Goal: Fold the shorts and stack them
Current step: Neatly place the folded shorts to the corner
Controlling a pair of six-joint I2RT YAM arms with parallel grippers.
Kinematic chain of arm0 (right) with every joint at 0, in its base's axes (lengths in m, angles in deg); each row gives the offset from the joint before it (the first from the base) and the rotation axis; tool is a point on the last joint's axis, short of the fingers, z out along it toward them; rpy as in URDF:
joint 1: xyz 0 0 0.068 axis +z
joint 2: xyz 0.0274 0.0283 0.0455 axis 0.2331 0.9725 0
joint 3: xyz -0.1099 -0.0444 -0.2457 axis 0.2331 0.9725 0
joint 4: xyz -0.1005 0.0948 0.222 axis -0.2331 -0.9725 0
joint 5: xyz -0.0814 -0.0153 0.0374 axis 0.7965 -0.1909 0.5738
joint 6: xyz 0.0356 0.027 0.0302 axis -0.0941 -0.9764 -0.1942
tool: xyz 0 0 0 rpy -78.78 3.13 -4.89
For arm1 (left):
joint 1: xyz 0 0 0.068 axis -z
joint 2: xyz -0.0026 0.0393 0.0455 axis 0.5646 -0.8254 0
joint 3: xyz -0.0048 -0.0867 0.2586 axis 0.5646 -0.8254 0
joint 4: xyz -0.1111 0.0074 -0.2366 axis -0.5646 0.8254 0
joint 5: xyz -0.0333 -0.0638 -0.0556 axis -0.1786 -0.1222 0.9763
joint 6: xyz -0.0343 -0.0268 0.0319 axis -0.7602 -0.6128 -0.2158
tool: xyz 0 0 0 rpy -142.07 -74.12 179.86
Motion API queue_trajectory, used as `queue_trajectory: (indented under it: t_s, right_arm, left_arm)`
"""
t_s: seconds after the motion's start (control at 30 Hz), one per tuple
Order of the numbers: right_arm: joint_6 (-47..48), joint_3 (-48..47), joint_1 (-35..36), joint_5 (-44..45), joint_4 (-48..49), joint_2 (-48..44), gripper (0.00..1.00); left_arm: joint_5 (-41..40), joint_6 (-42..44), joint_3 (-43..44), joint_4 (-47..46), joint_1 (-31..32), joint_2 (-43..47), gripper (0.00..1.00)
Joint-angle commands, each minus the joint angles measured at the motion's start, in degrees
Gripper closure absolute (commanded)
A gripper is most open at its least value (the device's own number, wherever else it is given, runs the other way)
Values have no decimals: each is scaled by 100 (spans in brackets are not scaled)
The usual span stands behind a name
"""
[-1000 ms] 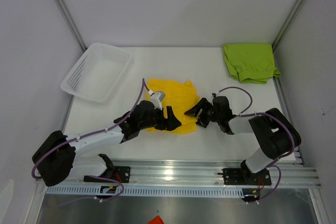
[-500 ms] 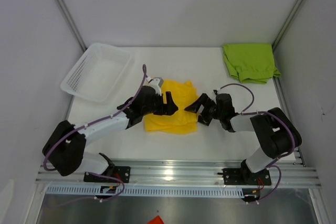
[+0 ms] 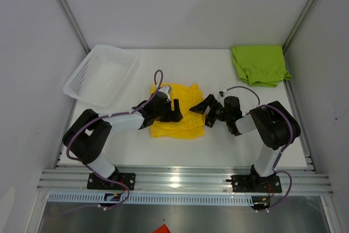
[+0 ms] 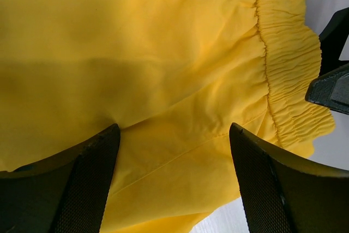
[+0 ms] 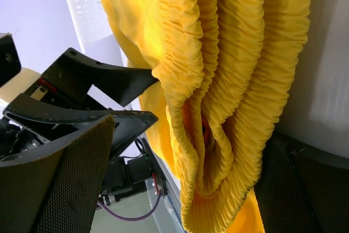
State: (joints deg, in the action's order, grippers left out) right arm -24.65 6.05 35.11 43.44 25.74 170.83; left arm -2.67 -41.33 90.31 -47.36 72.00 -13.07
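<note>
Jaws wide; left gripper (image 3: 176,111) over yellow shorts (image 3: 177,128); right gripper (image 3: 199,115) straddling waistband (image 5: 218,80).

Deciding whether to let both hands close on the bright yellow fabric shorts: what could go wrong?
The left hand and right hand face each other closely over the bright yellow fabric shorts; closing in may make them collide. The bunched elastic waistband lies in several folds inside the open right hand; it might pinch only some layers.
</note>
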Motion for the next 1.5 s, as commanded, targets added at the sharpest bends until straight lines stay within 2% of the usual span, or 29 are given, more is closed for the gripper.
queue_trajectory:
  t_s: [0.0, 0.33, 0.43, 0.47, 0.53, 0.57, 0.67, 0.77, 0.93, 0.97, 1.13, 1.27, 1.4, 1.47]
  right_arm:
    - [193, -32, -1, 217, -291, 459, 0]
    - [492, -744, -9, 94, -388, 1232, 1]
    - [545, -919, -9, 58, -475, 1408, 17]
    - [589, -981, -1, 93, -580, 1417, 28]
    - [808, -1157, 17, 190, -1010, 1383, 40]
    - [896, -1201, 26, 373, -1177, 1287, 52]
    - [1169, -1359, 0, 663, -1704, 1041, 74]
    - [1476, -1596, -71, 972, -2329, 812, 85]
    - [2240, -2438, -299, 1412, -3664, 556, 94]
    - [2537, -2623, -343, 1447, -4127, 582, 94]
    - [3304, -3555, -852, 1342, -5088, 907, 96]
    - [3972, -4713, -1081, 1728, -6115, 1223, 96]
    - [4403, -5627, -1397, 1764, -6609, 1707, 96]
    - [4474, -5928, -1599, 1510, -6689, 1961, 100]
  left_arm:
    - [-49, 118, -118, -179, -1, -148, 18]
    - [-119, 206, -496, -539, 113, 45, 18]
    - [-145, 250, -470, -513, 192, -34, 18]
    - [-145, 241, -452, -522, 210, -52, 18]
    - [-145, 232, -487, -565, 245, -52, 18]
    - [-145, 224, -479, -574, 271, -34, 18]
    - [-145, 206, -417, -496, 280, 80, 18]
    - [-75, 180, -329, -267, 280, 317, 17]
    - [48, 144, -206, 207, 280, 983, 17]
    - [66, 144, -197, 277, 280, 1098, 17]
    - [136, 162, -241, 708, 289, 1670, 17]
    - [189, 144, -329, 832, 342, 2022, 16]
    - [233, 101, -452, 893, 456, 2171, 16]
    - [224, 92, -487, 937, 526, 2207, 16]
